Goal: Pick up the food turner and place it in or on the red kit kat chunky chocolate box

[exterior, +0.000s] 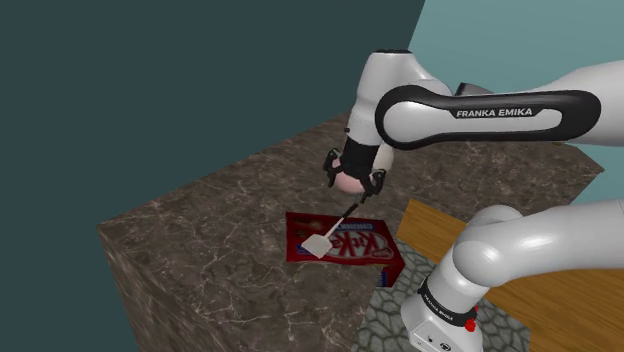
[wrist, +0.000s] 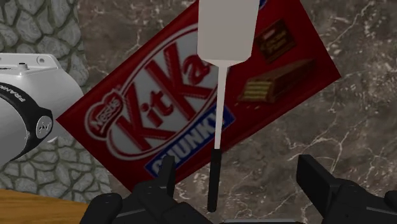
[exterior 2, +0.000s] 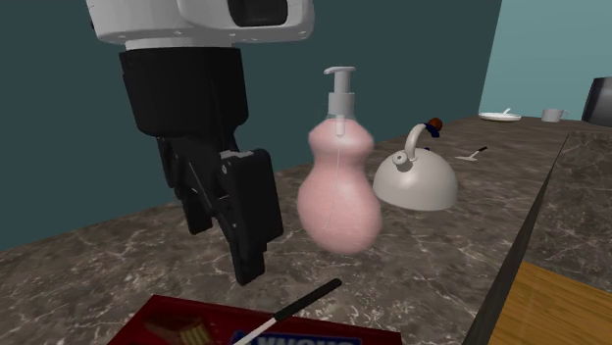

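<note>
Lying on the red Kit Kat box, the turner has its pale blade flat on the lid and its long axis on a diagonal. In the shoulder view the blade points to approx. 7-8 o'clock and the thin handle runs to 1-2 o'clock, toward the gripper.

From the wrist cam, the turner goes white blade, white shaft, then a black grip end. That end passes the edge of the box and sits btwn the fingers. The fingers are spread wide and neither touches the handle, so nothing is held.

The box lies flat on a dark marble counter. In the second ext. view a pink soap bottle stands just beside the gripper at its 3 o'clock. A pale kettle sits further off, same direction. Neither blocks the turner.

In that view the box is cut off by the lower edge, and the turner shows its handle but not the blade. Small items at the far end of the counter are too tiny to name. The wrist cam crops the blade's far end.
</note>
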Robot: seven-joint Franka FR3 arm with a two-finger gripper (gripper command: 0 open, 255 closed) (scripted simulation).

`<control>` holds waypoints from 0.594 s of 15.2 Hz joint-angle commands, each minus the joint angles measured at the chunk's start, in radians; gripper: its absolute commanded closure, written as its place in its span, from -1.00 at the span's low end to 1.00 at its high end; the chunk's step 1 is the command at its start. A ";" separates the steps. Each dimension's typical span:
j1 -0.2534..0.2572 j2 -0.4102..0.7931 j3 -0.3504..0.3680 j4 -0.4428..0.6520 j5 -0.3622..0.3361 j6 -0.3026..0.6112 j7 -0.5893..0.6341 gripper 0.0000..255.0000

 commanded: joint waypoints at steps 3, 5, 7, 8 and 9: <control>-0.004 -0.017 -0.017 0.078 -0.013 -0.096 0.001 -1.00; -0.003 -0.017 -0.017 0.078 -0.013 -0.096 0.001 -1.00; -0.003 -0.017 -0.017 0.078 -0.013 -0.096 0.001 -1.00; -0.003 -0.017 -0.017 0.078 -0.013 -0.096 0.001 -1.00; -0.003 -0.017 -0.017 0.078 -0.013 -0.096 0.001 -1.00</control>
